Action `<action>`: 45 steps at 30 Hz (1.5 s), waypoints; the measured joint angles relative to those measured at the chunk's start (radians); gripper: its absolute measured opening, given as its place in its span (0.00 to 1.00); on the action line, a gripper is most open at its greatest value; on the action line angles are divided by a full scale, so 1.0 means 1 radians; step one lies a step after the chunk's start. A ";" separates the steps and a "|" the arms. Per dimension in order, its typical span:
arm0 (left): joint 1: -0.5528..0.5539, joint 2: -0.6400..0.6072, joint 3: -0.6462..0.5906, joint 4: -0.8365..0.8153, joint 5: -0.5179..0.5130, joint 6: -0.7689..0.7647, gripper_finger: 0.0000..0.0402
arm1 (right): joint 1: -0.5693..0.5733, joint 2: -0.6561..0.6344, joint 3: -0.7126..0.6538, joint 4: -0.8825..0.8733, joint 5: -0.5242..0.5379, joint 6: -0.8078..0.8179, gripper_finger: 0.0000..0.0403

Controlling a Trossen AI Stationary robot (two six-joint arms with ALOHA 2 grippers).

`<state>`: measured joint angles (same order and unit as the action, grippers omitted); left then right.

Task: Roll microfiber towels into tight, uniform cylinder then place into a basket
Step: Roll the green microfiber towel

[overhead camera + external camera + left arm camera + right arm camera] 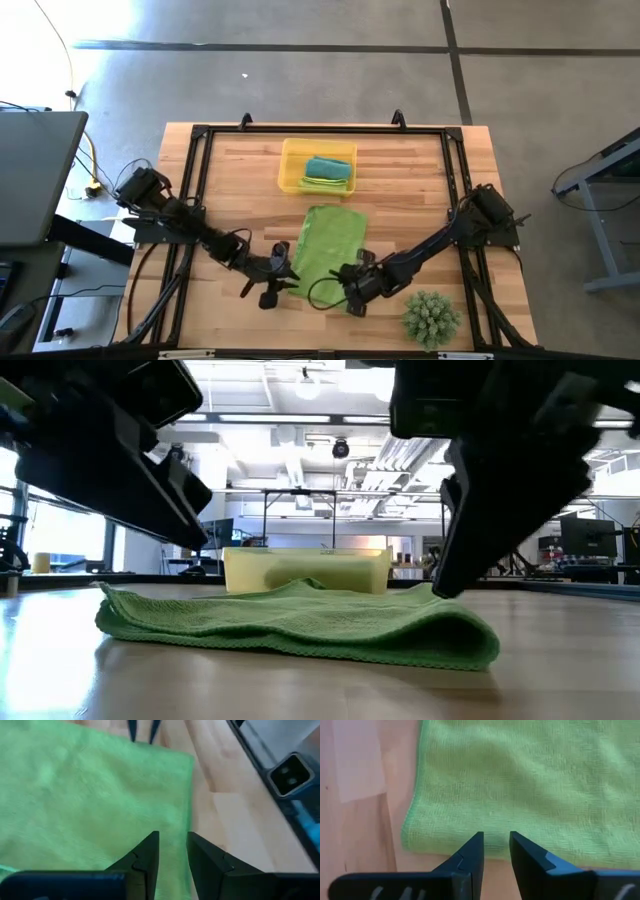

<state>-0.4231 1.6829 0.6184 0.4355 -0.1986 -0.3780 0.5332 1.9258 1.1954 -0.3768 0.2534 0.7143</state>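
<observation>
Mid-table, a lime towel (328, 252) lies flat, near edge folded over. Left gripper (283, 278) at its left near corner, fingers slightly parted, gripping nothing. Right gripper (347, 283) at the near edge, likewise parted. Basket (288, 172) behind holds teal and lime towels.

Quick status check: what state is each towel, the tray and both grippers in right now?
Lime-green towel: spread on the table, unrolled.
Teal towel: rolled, in the tray.
Second lime-green towel: rolled, in the tray beside the teal one.
Yellow tray: holds two rolls.
Left gripper: open, at the towel's edge.
Right gripper: open, at the towel's edge.
</observation>
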 joint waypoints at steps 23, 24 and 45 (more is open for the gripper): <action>-0.024 0.086 0.008 -0.071 -0.023 -0.061 0.22 | 0.032 -0.035 -0.003 -0.281 -0.001 -0.178 0.21; -0.025 0.074 0.010 -0.079 -0.017 -0.026 0.22 | 0.036 -0.055 -0.002 -0.280 -0.002 -0.185 0.21; -0.022 0.239 0.274 -0.238 -0.067 0.405 0.44 | 0.124 -0.084 0.000 -0.265 0.004 -0.304 0.36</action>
<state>-0.4449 1.9218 0.8927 0.1979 -0.2654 0.0265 0.6575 1.8416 1.1950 -0.6418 0.2574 0.4101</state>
